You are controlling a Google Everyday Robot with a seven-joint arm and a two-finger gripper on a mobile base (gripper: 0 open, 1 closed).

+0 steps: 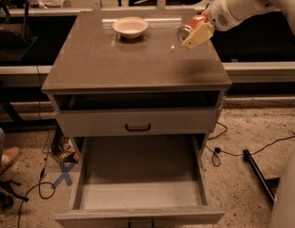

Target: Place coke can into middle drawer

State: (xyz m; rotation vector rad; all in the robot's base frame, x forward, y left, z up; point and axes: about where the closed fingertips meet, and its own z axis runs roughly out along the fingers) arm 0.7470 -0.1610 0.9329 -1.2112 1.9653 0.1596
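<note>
My gripper [194, 32] is shut on the coke can [191, 25], an orange-red can with a silver end, held tilted on its side above the right rear part of the brown cabinet top [133, 63]. The arm reaches in from the upper right. The middle drawer [138, 177] is pulled out wide open below, pale grey with a bare flat floor and low side walls. The can hangs well above and behind the drawer opening.
A cream round bowl [131, 26] stands at the rear centre of the cabinet top. A shut drawer front with a black handle [138, 127] sits above the open drawer. Cables [242, 151] and a blue cross mark [64, 174] lie on the floor.
</note>
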